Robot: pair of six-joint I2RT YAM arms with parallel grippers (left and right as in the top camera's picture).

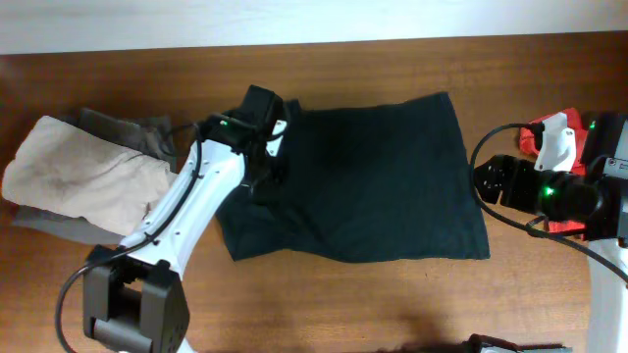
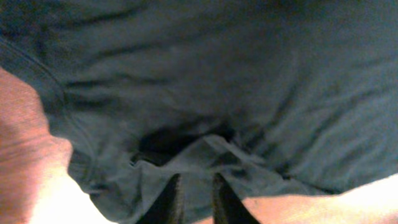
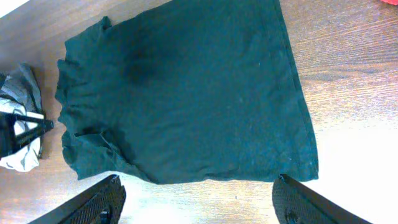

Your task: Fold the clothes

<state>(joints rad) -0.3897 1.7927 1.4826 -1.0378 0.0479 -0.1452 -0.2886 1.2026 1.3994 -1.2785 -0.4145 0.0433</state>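
One wooden bench (image 1: 324, 59) fills my overhead view, and the biggest thing on it is the single black T-shirt (image 1: 383, 186). It lies spread flat across the middle, mostly smooth, but its left edge is rumpled into small folds. I count two arms. The left arm (image 1: 196, 206) reaches up from the near edge to that rumpled side, and the right arm (image 1: 564, 196) sits off the shirt's right edge, apart from the cloth. There are three other garments. One beige garment (image 1: 83, 181) is heaped at the far left, and one grey garment (image 1: 128, 127) lies partly under and behind it, both near the shirt's left side. One red garment (image 1: 577, 126) is at the far right, partly hidden by the right arm. There are two pincers. The left pincer (image 2: 196, 186) is up over the shirt's crumpled left edge. In its own camera the two fingers stand close together with only a slim gap, and a ridge of black fabric lies well below their tips. They do not pinch that cloth. The right pincer (image 3: 198, 183) has its jaws spread wide with nothing between them, looking down on the shirt from its right side.
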